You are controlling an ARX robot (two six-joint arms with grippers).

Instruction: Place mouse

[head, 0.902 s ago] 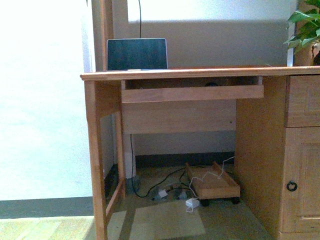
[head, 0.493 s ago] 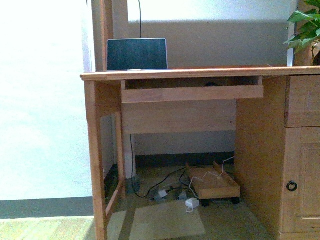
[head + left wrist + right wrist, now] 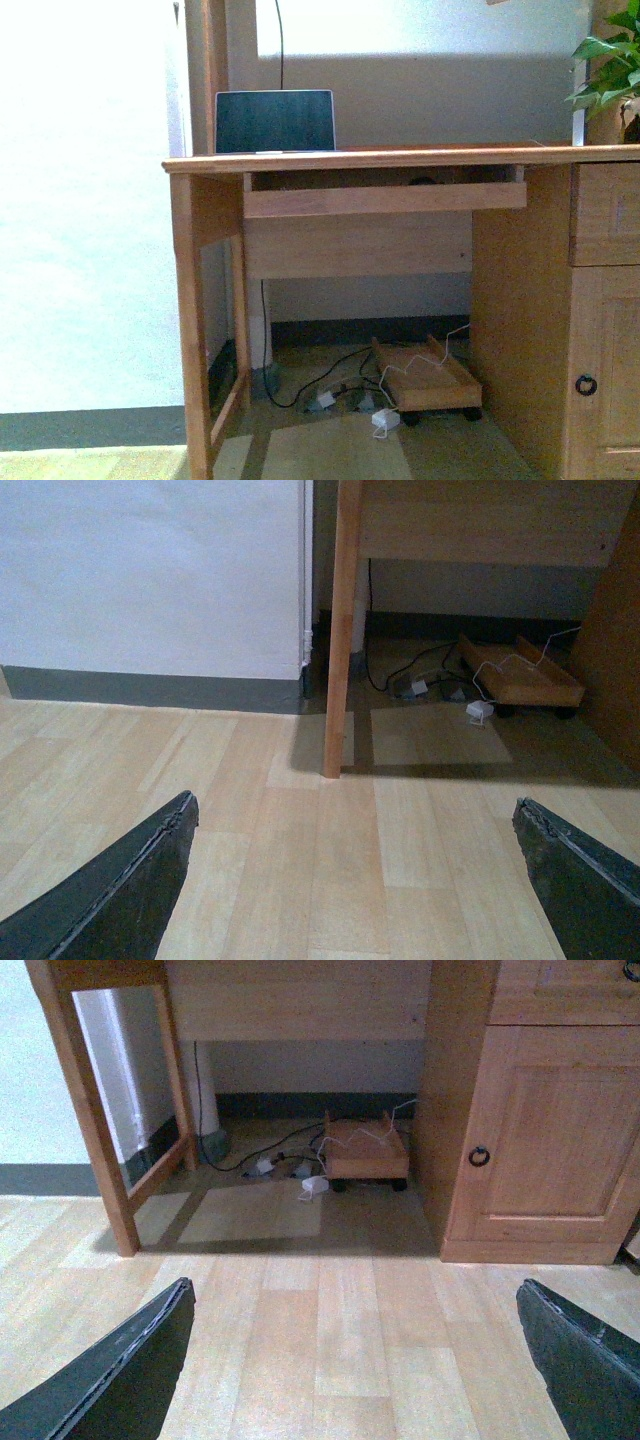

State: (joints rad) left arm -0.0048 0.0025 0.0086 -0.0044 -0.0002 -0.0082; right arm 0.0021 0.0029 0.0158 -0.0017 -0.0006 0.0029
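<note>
Dark mouse (image 3: 422, 181) in wooden tray (image 3: 385, 199); left claw (image 3: 352, 800), right claw (image 3: 353, 1283) agape.

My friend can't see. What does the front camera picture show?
A wooden desk with a laptop open on top. A tray under the top holds a small dark shape, probably the mouse. Cables lie on the floor below.
</note>
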